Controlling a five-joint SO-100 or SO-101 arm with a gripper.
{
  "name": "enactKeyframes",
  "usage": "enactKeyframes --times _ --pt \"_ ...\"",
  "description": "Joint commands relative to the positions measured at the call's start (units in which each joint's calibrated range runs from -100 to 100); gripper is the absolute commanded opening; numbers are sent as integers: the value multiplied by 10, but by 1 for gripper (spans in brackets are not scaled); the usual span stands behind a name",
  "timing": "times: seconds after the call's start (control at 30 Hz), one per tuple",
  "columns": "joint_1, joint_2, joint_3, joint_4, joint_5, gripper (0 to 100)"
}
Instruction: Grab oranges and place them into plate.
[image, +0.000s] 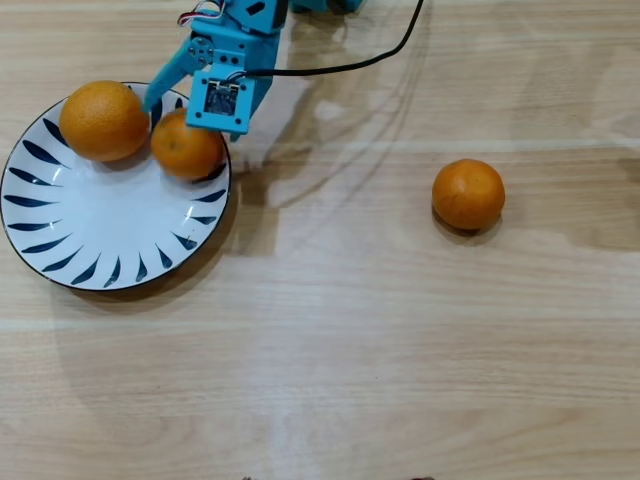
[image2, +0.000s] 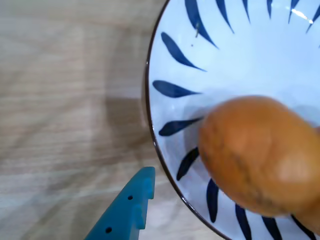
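Your plate has two oranges on its upper rim, the big orange close to the small one; the third orange sits well off to the plate's right. Gripper hangs over that rim, fingers spread, gripping nothing; one finger shows just outside the plate.

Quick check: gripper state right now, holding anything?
Gripper: open, holding nothing; the small orange lies on the plate beside it.

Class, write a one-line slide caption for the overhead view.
Two oranges on the plate, the blue gripper above them, a third orange alone on the table.
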Motion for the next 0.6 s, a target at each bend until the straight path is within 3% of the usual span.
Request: enactKeyframes --times 0.0,0.13,0.33,0.4,0.57 --pt "2 -19 -2 -5 0 56" --pt "-4 -24 -5 -5 -1 57" --pt "-135 -37 -73 1 -1 55" --pt "-186 -52 -81 1 -4 49" --pt "-295 -65 -78 1 -36 21"
